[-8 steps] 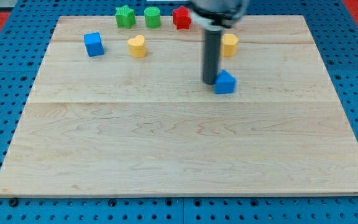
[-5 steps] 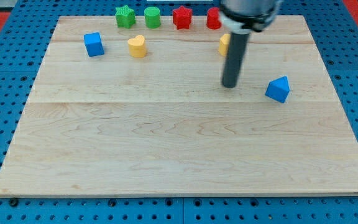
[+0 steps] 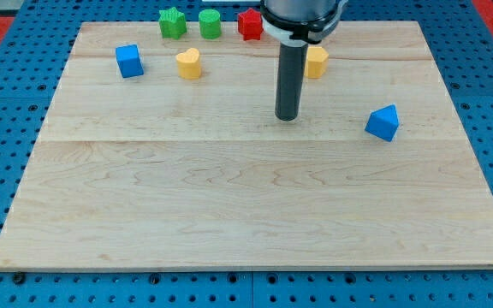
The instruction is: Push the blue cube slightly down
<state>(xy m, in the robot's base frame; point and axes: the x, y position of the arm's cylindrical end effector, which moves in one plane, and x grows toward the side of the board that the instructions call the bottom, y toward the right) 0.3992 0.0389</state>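
Camera view, the only 1 available. My tip [image 3: 287, 117] rests on the wooden tabletop [image 3: 229, 214] near its middle, toward the view's top, touching no block. The arm ends in a plain rod, so there is no tool to report as released, clenched or grasping; it can only push.

The blue cube [image 3: 128, 61], the task's object, sits near the view's top left, well apart from my tip and standing free. A yellow heart-shaped block [image 3: 188, 63] lies just to its right, with a gap between them. Along the top edge stand a green star-shaped block [image 3: 172, 22], a green cylinder [image 3: 210, 23] and a red star-shaped block [image 3: 249, 23], the last partly hidden by the arm. A second yellow block [image 3: 317, 62] shows beside the rod; its shape is hexagonal. A blue block with a pointed top [image 3: 383, 122] lies at the view's right, apart from my tip.

Judgement: the push has not begun; the step in hand is the approach. The next move calls for bringing my tip leftward and up, above the blue cube, passing clear of the yellow heart-shaped block, then a short stroke toward the view's bottom.
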